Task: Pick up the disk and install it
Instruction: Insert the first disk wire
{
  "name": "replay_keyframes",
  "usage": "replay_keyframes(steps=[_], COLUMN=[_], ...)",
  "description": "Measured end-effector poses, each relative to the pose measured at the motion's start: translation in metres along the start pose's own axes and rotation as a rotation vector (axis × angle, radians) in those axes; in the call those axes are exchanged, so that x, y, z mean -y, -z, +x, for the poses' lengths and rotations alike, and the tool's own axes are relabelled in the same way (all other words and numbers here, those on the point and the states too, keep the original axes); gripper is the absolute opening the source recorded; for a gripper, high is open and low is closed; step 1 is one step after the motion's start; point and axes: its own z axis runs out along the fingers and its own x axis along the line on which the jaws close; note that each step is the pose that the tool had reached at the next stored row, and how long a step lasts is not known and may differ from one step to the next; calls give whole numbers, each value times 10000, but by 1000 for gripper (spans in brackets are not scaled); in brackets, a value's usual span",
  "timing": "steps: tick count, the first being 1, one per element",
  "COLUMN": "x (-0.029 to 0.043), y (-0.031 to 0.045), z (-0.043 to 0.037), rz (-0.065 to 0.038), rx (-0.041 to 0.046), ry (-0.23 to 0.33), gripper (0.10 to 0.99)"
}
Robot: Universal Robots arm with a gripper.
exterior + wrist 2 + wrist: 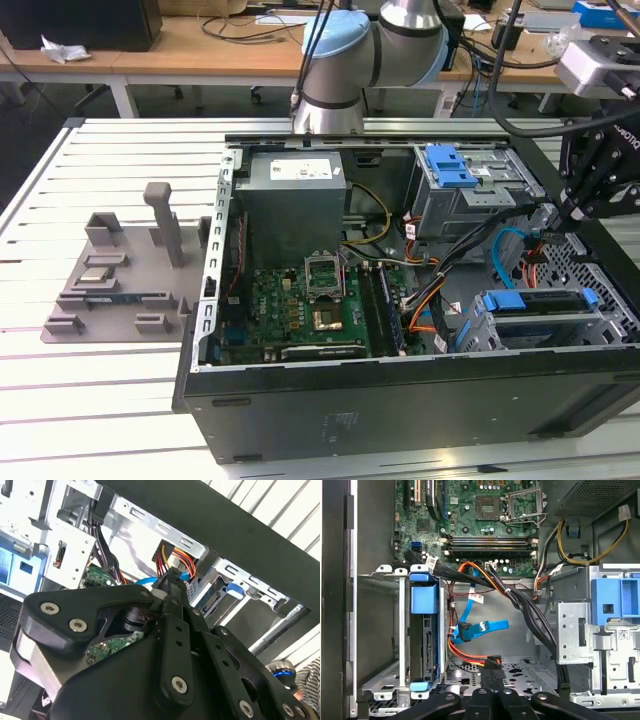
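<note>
Tool [493,676] fingers [486,685] stand narrow, tips together, just beside a black connector [492,661] on red-orange wires [465,655] — whether they pinch it I cannot tell. Beyond them the disk [426,640] sits in its metal cage [380,680], blue rails at both ends — already inside the computer case [400,410]. Farther off lies the motherboard [485,520]. In the exterior view the case stands on the slatted bench [100,400].
</note>
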Motion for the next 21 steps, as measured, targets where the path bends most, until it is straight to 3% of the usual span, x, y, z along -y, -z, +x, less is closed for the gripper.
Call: replay_keyframes(steps=[3,5,7,8,9,12,13,15,19,21], x=[0,0,0,0,0,0,0,1,2,3], y=[0,0,0,0,0,-25,-35,-60,-115,-138], z=[-1,-1,-1,-1,-4,-94,-130,-199,-240,-242], rz=[0,0,1,0,0,2,2,6,12,14], rx=[-21,-33,-44,-49,-54,-136,-191,-452,-934,-1049], ry=[0,0,-1,-1,-1,-5,-7,-18,-41,-46], gripper=[114,235,235,302,302,302,302,302,302,302])
